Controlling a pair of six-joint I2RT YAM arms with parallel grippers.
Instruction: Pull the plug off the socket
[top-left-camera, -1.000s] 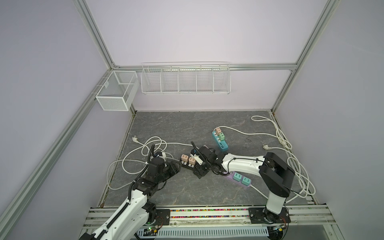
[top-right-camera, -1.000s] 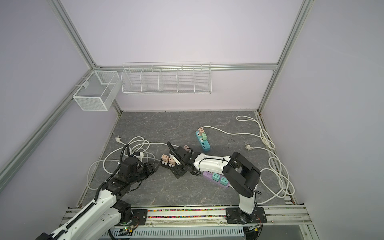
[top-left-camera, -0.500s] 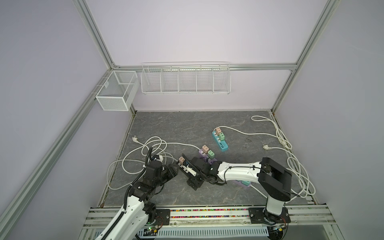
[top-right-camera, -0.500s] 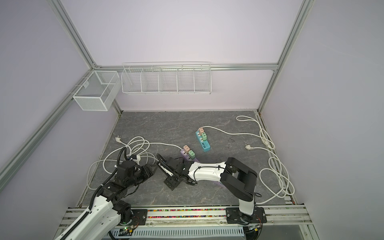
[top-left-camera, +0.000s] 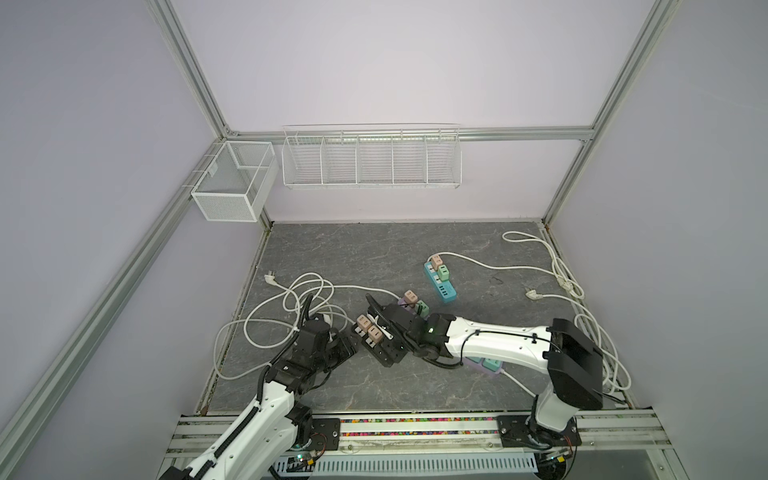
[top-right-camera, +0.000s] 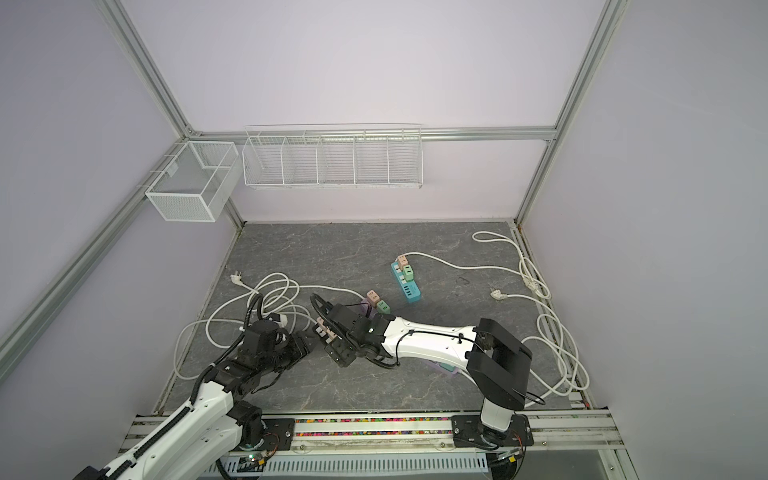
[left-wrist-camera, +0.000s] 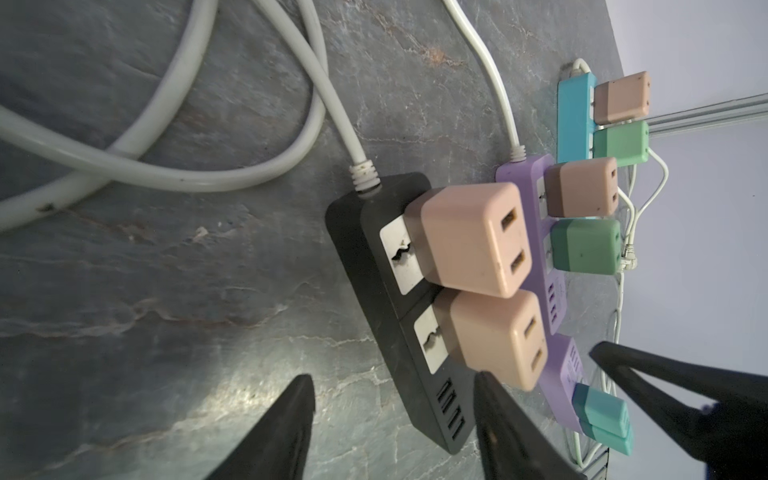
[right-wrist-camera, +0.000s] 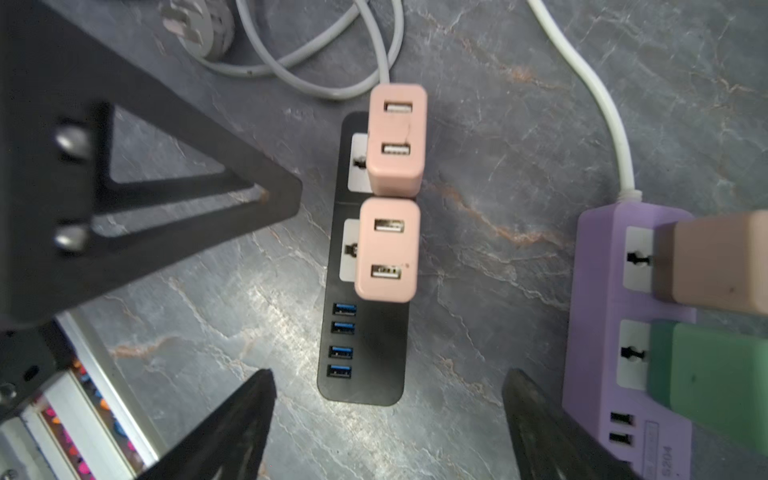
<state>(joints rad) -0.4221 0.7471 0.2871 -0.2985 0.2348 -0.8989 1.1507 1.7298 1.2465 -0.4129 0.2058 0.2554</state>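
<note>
Black power strip (top-left-camera: 380, 351), flat slab, carries two rounded pink plugs (right-wrist-camera: 395, 141), both seated. Purple strip (left-wrist-camera: 523, 174) lies just beside it at 2 o'clock, white cables (left-wrist-camera: 187, 181) at 10. Left gripper (left-wrist-camera: 390, 382) is half-spread and empty. Right gripper (right-wrist-camera: 386, 382) is wide and empty over the USB end.

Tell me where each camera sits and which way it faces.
Top views: high at the front, looking down on the table; left arm and right arm meet at the black strip.
Left wrist: on the left arm, low, facing along the strip at its pink plugs; left gripper open, plus a right gripper finger.
Right wrist: on the right arm, facing down onto the strip; right gripper open, plus a left gripper finger.
Shared: both wrist views show the black strip, pink plugs, purple strip.
</note>
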